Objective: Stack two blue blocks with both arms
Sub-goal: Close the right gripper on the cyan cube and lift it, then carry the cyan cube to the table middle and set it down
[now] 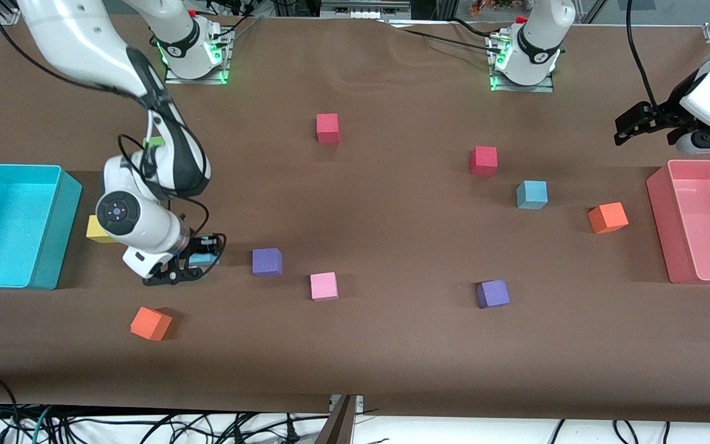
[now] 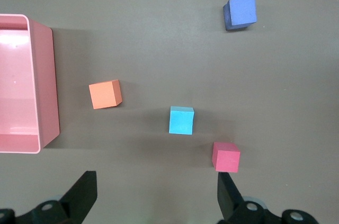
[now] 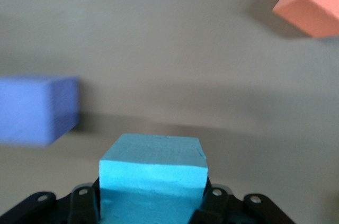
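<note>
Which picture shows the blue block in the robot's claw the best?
The right wrist view. There the blue block fills the middle, gripped between the right gripper fingers. The front view shows only a sliver of it under the gripper. The left wrist view doesn't show it, only the other blue block on the table.

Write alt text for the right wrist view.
The right gripper is shut on a light blue block, seen close up over the brown table. A purple cube and an orange cube sit at the picture's edges.
</note>
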You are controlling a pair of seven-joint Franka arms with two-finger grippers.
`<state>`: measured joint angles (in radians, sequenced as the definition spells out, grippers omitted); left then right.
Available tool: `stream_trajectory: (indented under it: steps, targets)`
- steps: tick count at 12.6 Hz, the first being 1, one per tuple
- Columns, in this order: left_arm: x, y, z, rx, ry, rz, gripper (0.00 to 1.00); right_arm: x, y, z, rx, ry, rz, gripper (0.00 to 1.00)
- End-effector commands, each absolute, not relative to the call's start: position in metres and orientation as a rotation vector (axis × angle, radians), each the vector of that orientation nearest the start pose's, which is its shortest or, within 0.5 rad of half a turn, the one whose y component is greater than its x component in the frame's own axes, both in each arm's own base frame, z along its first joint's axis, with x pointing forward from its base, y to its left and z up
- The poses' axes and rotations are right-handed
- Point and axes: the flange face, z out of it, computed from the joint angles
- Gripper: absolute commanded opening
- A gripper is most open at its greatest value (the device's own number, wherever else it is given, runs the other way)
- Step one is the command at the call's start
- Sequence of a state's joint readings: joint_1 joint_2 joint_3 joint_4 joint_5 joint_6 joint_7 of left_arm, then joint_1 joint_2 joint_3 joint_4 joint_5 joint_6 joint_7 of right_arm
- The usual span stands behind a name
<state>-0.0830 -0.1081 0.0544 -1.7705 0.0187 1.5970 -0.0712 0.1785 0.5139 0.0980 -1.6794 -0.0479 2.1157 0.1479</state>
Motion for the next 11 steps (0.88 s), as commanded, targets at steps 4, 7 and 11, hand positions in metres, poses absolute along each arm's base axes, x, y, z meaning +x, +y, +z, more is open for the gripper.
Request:
stream_trajectory:
  steps: [4, 7, 11]
  targets:
    - [0.52, -0.011, 0.595, -3.098, -0.061, 0.109, 1.0, 0.556, 0.351, 0.31, -3.14, 0.007, 0.192, 0.26]
    - [0.52, -0.011, 0.595, -3.098, -0.061, 0.109, 1.0, 0.525, 0.421, 0.259, -3.131, 0.021, 0.053, 0.26]
    - [0.52, -0.011, 0.595, -3.098, -0.061, 0.109, 1.0, 0.508, 0.443, 0.209, -3.134, -0.094, 0.018, 0.26]
